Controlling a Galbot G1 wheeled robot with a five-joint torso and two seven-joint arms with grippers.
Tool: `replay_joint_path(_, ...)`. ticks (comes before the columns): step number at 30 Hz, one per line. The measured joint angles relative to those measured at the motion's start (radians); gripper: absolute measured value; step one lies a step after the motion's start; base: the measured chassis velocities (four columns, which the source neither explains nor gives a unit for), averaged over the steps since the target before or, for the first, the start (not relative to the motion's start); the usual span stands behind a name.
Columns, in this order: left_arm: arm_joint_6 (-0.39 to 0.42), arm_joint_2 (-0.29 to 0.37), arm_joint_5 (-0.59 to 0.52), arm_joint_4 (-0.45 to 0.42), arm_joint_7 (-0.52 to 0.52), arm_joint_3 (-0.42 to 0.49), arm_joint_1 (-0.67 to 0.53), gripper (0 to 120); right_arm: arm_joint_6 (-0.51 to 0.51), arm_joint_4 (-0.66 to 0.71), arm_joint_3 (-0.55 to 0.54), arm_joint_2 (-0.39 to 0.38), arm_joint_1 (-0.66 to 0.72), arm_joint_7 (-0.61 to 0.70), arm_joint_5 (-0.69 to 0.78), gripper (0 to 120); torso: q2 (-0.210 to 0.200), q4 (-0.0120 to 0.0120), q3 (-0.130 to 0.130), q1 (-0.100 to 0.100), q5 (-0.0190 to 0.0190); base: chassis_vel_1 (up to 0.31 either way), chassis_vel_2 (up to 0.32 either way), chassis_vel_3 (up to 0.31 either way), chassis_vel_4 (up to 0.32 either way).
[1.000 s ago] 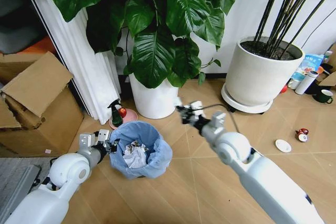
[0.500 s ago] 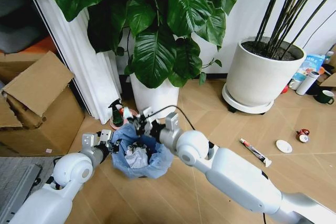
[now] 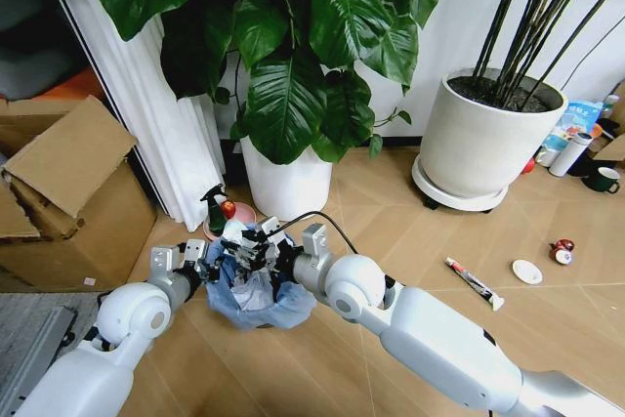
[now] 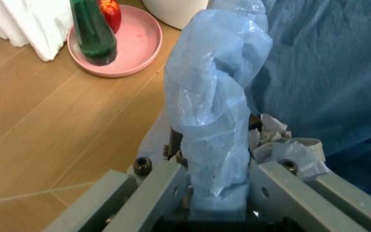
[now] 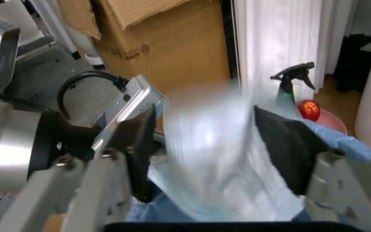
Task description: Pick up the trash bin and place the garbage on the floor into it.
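The trash bin (image 3: 283, 308), lined with a crinkly light-blue bag, stands on the floor (image 3: 352, 368) with crumpled white paper (image 3: 256, 290) inside. My left gripper (image 3: 198, 261) is shut on the bag-covered rim (image 4: 218, 145) at the bin's left side. My right gripper (image 3: 246, 246) hangs over the bin's mouth, fingers spread, and a blurred blue-white wrapper (image 5: 211, 145) sits between them. More garbage lies on the floor to the right: a thin tube (image 3: 474, 283), a small white disc (image 3: 527, 271) and a tiny red-capped bottle (image 3: 562, 250).
A green spray bottle (image 3: 214, 210) on a pink dish (image 4: 131, 46) stands just behind the bin. Two big white plant pots (image 3: 286, 187) (image 3: 479, 144) line the back wall. Cardboard boxes (image 3: 68, 183) are stacked on the left. A mug (image 3: 604, 179) and packets sit far right.
My right arm swung left from beside the bin to over its mouth, carrying the wrapper. That uncovered the tube on the floor. The left gripper and bin stayed put.
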Motion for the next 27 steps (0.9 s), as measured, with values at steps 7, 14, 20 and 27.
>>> replay_joint_path(7, 0.000, 0.000, -0.001, -0.003, 0.000, -0.001, 0.000, 0, 0.000, 0.000, 0.002, 0.009, -0.007, 0.000, -0.003, 85, 0.000, 0.0000, 0.000, 0.000, 0.0000, 0.000, 0.000, 0.000, 0.000)
replay_joint_path(14, -0.002, 0.000, -0.001, 0.001, 0.001, -0.006, 0.005, 0, 0.015, 0.010, 0.047, -0.003, -0.029, 0.005, -0.007, 100, 0.000, 0.0000, 0.000, 0.000, 0.0000, 0.000, 0.000, 0.000, 0.000)
replay_joint_path(20, -0.003, 0.000, -0.002, 0.001, 0.002, -0.008, 0.006, 0, 0.015, 0.015, 0.093, -0.018, -0.042, 0.012, -0.007, 100, 0.000, 0.0000, 0.000, 0.000, 0.0001, 0.000, 0.000, 0.000, 0.000)
replay_joint_path(27, -0.004, 0.002, -0.004, 0.002, 0.007, -0.011, 0.008, 0, 0.017, 0.015, 0.103, -0.012, -0.043, 0.022, -0.002, 100, 0.000, 0.0001, 0.000, 0.000, 0.0001, 0.000, 0.000, 0.000, 0.000)
